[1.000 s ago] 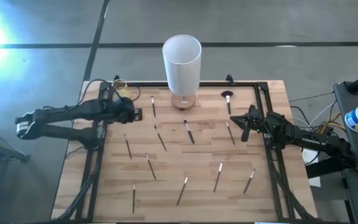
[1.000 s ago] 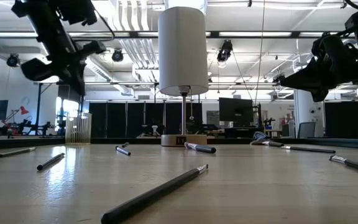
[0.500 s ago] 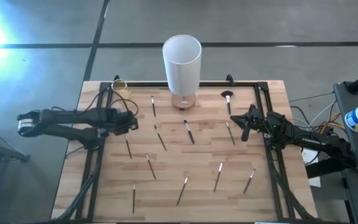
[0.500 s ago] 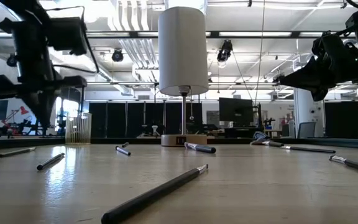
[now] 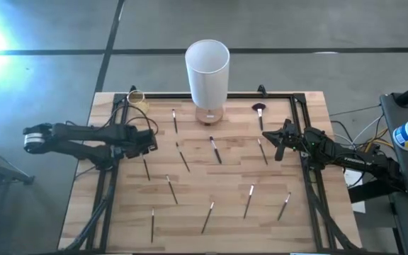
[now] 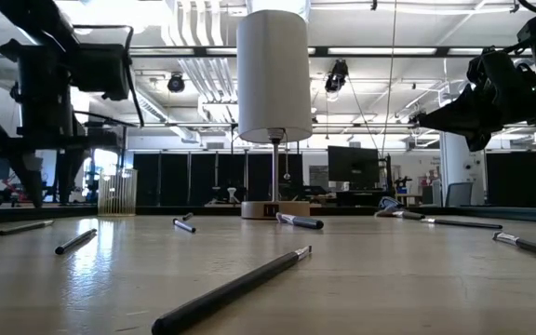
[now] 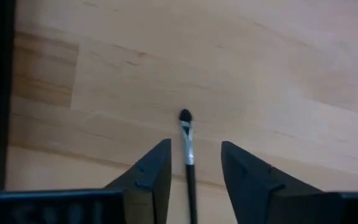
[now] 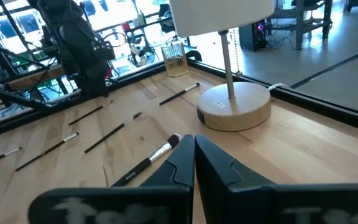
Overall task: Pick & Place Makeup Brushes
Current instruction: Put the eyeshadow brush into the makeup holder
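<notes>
Brushes lie scattered all over the wooden table [image 5: 275, 184], roughly a dozen, none collected yet by the look of it. Nearest to the action: the left gripper [image 7: 191, 171], fingers partly open, pointing straight down at one brush [image 7: 187, 152] that lies between the two fingers [image 7: 151, 177], its dark tip poking out just ahead. In the high view that gripper [image 5: 146, 142] sits at the left side of the table, right over the upper end of that brush [image 5: 146, 167].

My read: this is the descent before the pinch. The line-up looks good, stick centred in the gap. Best to come straight down, close across the handle rather than the bristle tip, and keep the fingertips from scraping the wood.

Farther across, the right gripper [image 5: 278, 142] waits, fingers pressed together and empty, near another brush [image 8: 151, 158]. Beyond stands the tall white cylinder [image 5: 207, 71] on its round base, and in the far left corner the small clear cup [image 5: 137, 97].
</notes>
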{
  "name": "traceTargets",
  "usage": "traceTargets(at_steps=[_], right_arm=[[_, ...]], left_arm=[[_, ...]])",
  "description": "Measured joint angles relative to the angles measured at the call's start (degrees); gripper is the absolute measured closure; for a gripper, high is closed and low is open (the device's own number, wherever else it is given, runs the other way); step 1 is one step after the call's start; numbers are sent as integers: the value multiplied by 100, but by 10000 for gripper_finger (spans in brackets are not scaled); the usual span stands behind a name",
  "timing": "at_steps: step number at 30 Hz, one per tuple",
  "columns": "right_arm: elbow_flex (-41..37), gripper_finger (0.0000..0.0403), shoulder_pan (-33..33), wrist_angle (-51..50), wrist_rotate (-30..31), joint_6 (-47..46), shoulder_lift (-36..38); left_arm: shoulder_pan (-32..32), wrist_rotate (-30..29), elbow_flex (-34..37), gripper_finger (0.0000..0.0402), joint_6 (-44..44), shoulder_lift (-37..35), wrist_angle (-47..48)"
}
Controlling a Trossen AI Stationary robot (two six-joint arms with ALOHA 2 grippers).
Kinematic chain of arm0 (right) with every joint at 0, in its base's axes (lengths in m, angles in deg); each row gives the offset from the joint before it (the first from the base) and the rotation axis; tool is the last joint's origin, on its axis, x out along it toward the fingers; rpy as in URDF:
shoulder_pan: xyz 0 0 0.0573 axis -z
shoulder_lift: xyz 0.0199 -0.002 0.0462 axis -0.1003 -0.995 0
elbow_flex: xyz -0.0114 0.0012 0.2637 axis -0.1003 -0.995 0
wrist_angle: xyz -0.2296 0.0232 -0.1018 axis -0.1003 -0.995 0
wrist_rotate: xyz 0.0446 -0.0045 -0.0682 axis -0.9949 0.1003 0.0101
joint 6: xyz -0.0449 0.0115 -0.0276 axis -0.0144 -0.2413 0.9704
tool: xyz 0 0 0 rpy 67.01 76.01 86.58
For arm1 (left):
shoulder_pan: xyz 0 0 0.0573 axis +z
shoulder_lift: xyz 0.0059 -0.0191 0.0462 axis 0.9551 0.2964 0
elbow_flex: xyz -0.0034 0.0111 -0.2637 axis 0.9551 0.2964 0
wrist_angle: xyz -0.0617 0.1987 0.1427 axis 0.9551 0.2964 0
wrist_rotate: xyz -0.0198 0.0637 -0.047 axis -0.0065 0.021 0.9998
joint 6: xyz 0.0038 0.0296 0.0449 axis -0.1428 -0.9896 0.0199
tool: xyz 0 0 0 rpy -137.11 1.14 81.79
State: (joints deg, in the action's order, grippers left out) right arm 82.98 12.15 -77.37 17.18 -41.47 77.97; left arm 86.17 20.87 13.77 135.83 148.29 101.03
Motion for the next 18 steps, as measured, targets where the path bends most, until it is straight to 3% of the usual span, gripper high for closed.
traceTargets(at_steps=[8, 18], right_arm=[[2, 394, 0, -2, -3, 0, 0], [0, 394, -2, -2, -7, 0, 0]], left_arm=[[0, 71, 0, 269, 6, 676, -79], [9, -152, -4, 289, 39, 1023, -448]])
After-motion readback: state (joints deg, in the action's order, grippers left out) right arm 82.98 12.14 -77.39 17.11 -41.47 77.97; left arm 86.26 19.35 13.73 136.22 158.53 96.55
